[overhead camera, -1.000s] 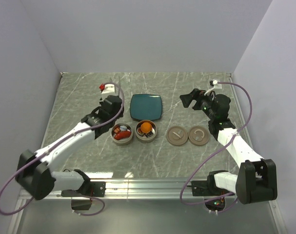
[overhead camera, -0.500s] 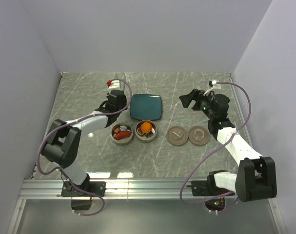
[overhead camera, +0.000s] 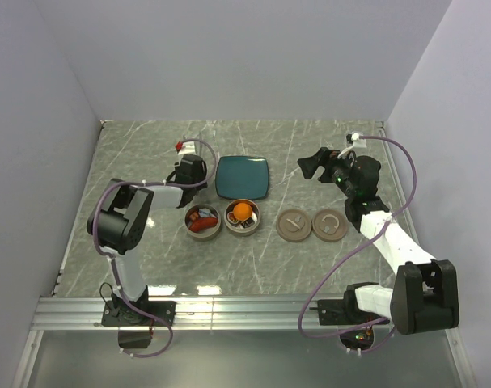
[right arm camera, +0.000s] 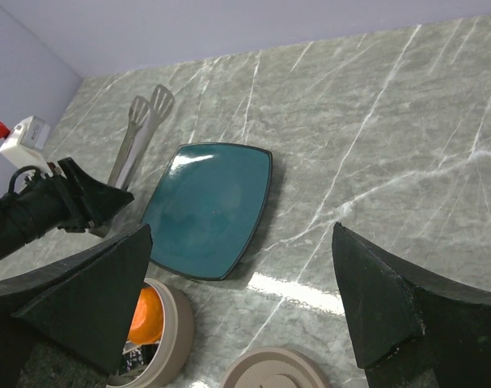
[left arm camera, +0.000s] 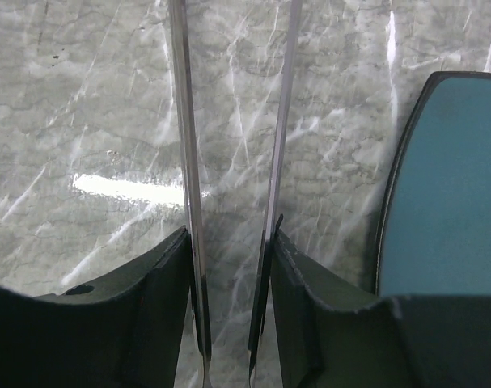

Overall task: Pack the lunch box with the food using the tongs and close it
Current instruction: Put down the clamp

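The tongs (left arm camera: 184,162) run away from the left wrist camera, their two slim arms pressed against the inner faces of my left gripper (left arm camera: 230,234), which is shut on them. Their spoon tips (right arm camera: 144,121) reach past the plate's far left corner. That gripper (overhead camera: 192,168) hovers just left of the teal plate (overhead camera: 243,176). The lunch box is two open tins: the left tin (overhead camera: 203,220) holds red sausages, the right tin (overhead camera: 242,215) an orange ball (overhead camera: 243,211). Both brown lids (overhead camera: 294,225) (overhead camera: 330,224) lie to their right. My right gripper (overhead camera: 314,166) is open and empty.
The teal plate (right arm camera: 205,206) is bare and lies right behind the tins. Walls close the table in at the back and on both sides. The metal rail (overhead camera: 245,311) carrying the arm bases runs along the near edge.
My left arm has folded back, and its gripper has moved a little right with the tongs, toward the plate's left edge. The right arm has not moved.
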`<state>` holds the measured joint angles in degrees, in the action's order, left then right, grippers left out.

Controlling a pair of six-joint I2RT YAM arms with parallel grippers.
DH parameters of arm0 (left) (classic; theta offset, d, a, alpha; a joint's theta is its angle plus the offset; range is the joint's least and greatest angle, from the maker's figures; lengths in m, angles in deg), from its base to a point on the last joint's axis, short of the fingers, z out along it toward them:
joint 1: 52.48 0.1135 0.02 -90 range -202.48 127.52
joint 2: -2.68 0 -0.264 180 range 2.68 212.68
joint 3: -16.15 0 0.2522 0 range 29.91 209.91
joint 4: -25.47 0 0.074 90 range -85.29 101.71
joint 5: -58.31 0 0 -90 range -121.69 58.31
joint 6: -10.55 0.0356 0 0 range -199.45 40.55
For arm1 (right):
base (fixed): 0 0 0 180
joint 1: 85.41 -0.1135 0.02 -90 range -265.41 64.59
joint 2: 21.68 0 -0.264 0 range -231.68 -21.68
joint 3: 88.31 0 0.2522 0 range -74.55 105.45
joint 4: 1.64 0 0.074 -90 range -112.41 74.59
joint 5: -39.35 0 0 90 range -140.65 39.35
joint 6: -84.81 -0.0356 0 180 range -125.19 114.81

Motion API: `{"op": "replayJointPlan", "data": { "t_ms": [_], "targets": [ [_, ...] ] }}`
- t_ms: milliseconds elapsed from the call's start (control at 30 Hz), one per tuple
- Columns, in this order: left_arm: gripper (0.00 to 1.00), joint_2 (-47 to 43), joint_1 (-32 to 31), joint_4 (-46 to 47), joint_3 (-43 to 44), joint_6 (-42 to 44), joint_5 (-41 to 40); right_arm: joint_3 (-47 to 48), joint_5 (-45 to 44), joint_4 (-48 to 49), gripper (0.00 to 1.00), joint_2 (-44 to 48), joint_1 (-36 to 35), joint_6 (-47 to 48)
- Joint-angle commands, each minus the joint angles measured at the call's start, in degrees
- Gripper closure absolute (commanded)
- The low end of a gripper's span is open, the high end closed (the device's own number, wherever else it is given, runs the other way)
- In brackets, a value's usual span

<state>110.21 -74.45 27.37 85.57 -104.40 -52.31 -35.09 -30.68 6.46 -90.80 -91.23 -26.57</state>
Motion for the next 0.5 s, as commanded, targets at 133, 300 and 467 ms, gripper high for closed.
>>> {"op": "replayJointPlan", "data": {
  "t_ms": [133,300,467],
  "targets": [
    [0.49,0.9,0.3,2.5,2.4,-1.2,1.8,2.9,0.5,2.5,0.02,0.0,0.5,0.3],
    [0.4,0.8,0.3,1.7,2.4,-1.8,1.9,2.9,0.8,2.4,0.02,0.0,0.5,0.3],
    [0.21,0.1,0.3,0.5,2.5,-1.7,1.7,3.0,0.9,2.4,0.02,0.0,0.5,0.3]
  ]
}}
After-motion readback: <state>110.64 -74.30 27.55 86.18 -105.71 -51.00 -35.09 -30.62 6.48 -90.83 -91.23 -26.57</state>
